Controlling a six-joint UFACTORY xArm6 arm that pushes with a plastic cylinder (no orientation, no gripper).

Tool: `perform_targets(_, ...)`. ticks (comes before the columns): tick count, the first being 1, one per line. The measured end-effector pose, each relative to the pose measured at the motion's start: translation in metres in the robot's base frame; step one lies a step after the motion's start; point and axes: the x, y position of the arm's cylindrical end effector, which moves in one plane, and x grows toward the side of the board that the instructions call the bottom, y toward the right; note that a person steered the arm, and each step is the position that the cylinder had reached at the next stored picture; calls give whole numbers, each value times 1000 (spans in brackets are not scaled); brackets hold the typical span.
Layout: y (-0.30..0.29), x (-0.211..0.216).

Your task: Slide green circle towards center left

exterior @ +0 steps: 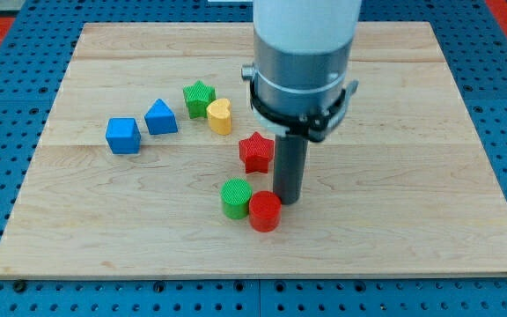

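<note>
The green circle (235, 197) sits on the wooden board (412, 229) a little below its middle. A red circle (265, 211) touches it on its right. My tip (287, 200) stands just right of the red circle and right of the green circle, close to both. A red star (256, 151) lies just above them, left of the rod.
A green star (199, 95) and a yellow heart (221, 115) touch each other near the upper middle. A blue triangular block (160, 116) and a blue cube (123, 135) lie to their left. Blue pegboard surrounds the board.
</note>
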Motion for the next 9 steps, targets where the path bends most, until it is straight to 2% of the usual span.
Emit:
perform_targets(1,39,37)
perform_targets(2,4,-8)
perform_targets(3,-50,-28)
perform_targets(4,-83,-16)
perform_targets(5,-68,-2)
perform_targets(7,-77,37)
perform_targets(8,-113,54)
perform_targets(9,-155,50)
